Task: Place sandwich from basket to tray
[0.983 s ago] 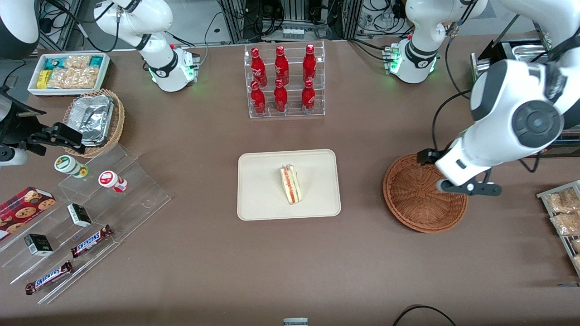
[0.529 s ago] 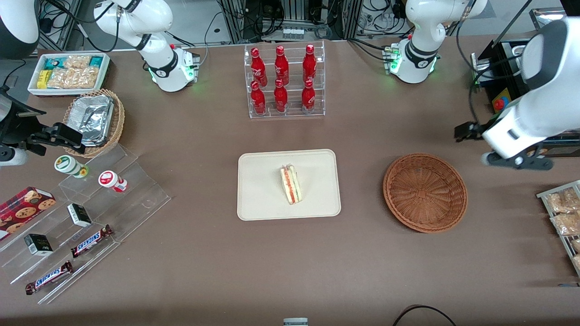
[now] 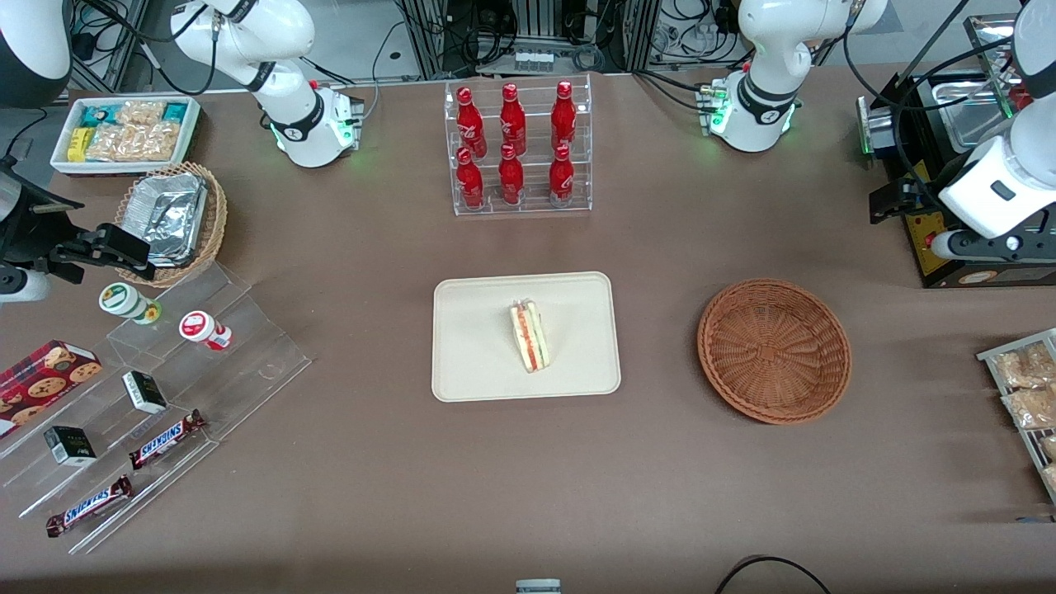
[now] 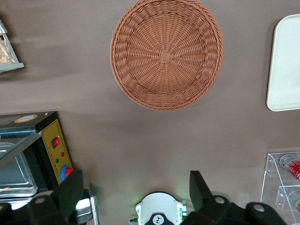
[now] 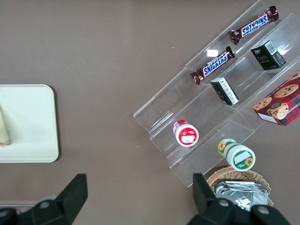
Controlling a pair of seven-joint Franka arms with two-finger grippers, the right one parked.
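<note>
The sandwich (image 3: 530, 336) lies on the cream tray (image 3: 478, 330) at the middle of the table, its red and yellow filling edge facing up. Beside the tray, toward the working arm's end, the reddish-brown wicker basket (image 3: 774, 351) has nothing in it. My left gripper (image 3: 986, 246) hangs high above the table, farther from the front camera than the basket and near a black control box. In the left wrist view the gripper (image 4: 133, 180) is open and empty, with the basket (image 4: 166, 54) and a corner of the tray (image 4: 286, 65) below.
A clear rack of red bottles (image 3: 517, 148) stands farther from the camera than the tray. A black box with a red button (image 4: 54, 150) sits by the gripper. A rack of snack packets (image 3: 1027, 388) lies at the working arm's end. A stepped acrylic stand (image 3: 165, 388) is toward the parked arm's end.
The left arm has swung from above the basket's rim away toward the working arm's end of the table and farther from the camera. The sandwich has stayed on the tray.
</note>
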